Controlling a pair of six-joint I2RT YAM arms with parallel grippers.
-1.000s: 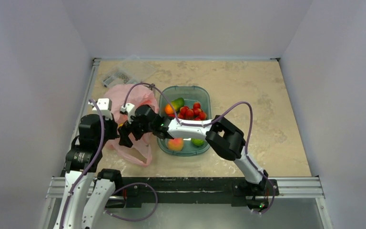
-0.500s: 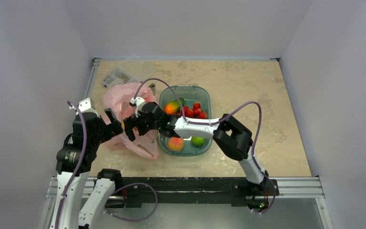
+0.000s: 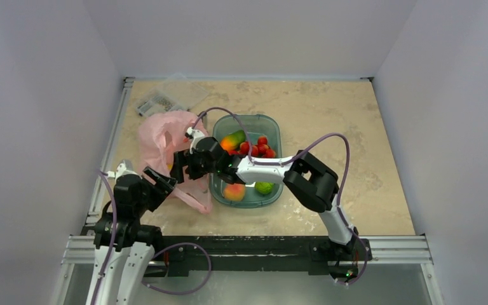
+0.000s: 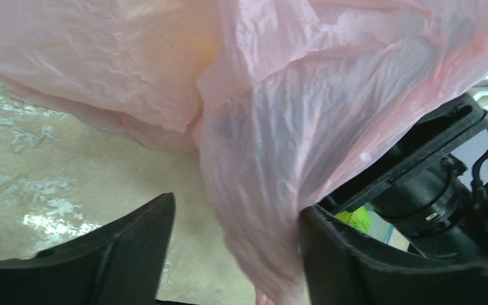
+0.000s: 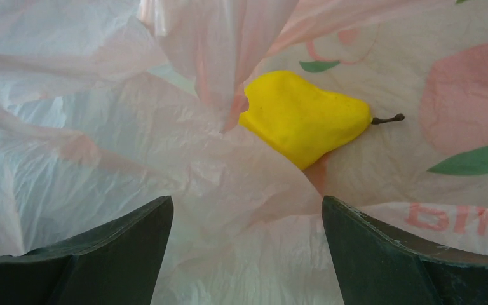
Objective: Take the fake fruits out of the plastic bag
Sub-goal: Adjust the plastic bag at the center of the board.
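Left tool (image 3: pixel 159 184) sits at the near left of the table (image 3: pixel 356 127), its jaws spread wide. Through its own camera (image 4: pixel 235 213) a loose fold of the bag (image 4: pixel 279 127) hangs down between the two fingers, close against one of them, but nothing is pinched. The left arm (image 3: pixel 124 203) is folded low over its base, wrist aimed up and right at the bag's near edge.

Just beyond, the right tool (image 3: pixel 181 166) is also wide open and holds nothing. Its fingers (image 5: pixel 121 248) stand on either side of crumpled film, and the yellow fruit (image 5: pixel 298 124) lies ahead of them, inside the bag. That fruit is pear-shaped, matt yellow, with a short dark stem. The right arm (image 3: pixel 305 181) comes up from the near right, bends sharply at the elbow and stretches its forearm leftward over the near part of the tub (image 3: pixel 254 117).

Thin, crinkled and see-through pink, the bag (image 3: pixel 159 130) lies slumped on the left of the table; a pink fruit print with green leaves and pink lettering shows on its inner wall (image 5: pixel 457 108).

Beside it to the right, the teal tub holds a peach-coloured fruit (image 3: pixel 234 191), a green fruit (image 3: pixel 264 187), a red bunch (image 3: pixel 257 147) and a long green-to-orange fruit (image 3: pixel 232 140). Farther back on the left lies a small clear box (image 3: pixel 155 101).
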